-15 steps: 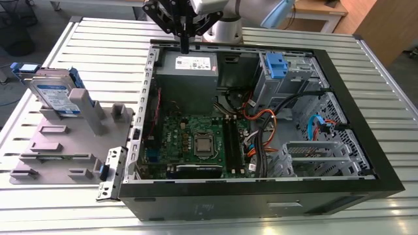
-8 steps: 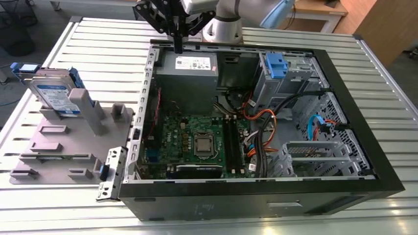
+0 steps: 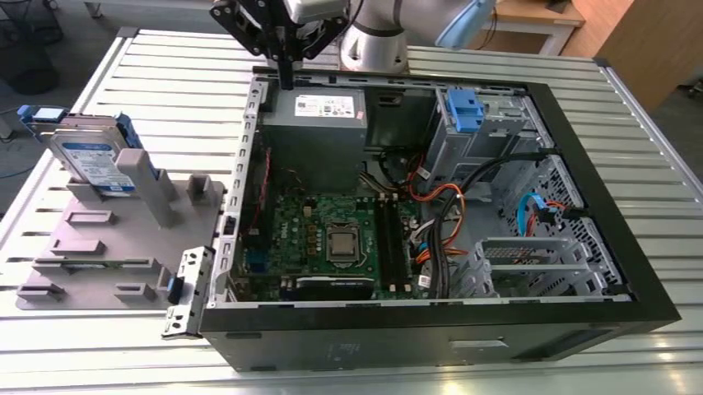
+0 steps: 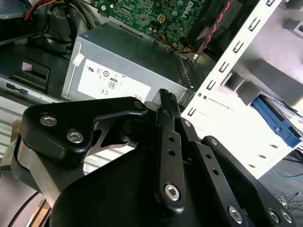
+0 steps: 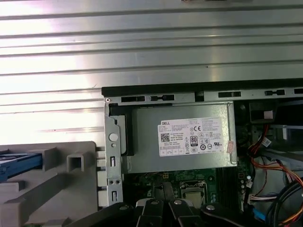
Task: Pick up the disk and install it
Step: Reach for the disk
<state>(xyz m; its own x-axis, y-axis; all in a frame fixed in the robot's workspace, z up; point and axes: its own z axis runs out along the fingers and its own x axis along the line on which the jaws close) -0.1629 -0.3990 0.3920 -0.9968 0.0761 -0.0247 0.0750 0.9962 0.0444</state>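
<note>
The disk, silver with a blue-and-white label and blue side rails, stands upright in the grey holder block on the exterior view's left, outside the open computer case. Its blue rail shows in the first wrist view and in the second wrist view. My gripper hangs over the case's rear edge beside the grey power-supply box, well apart from the disk. Its black fingers stand together, shut with nothing between them; they also show in the first wrist view.
Inside the case lie the green motherboard, bundled cables and a metal drive cage with a blue bracket. The case and holder rest on a ribbed metal table. The arm's base stands behind the case.
</note>
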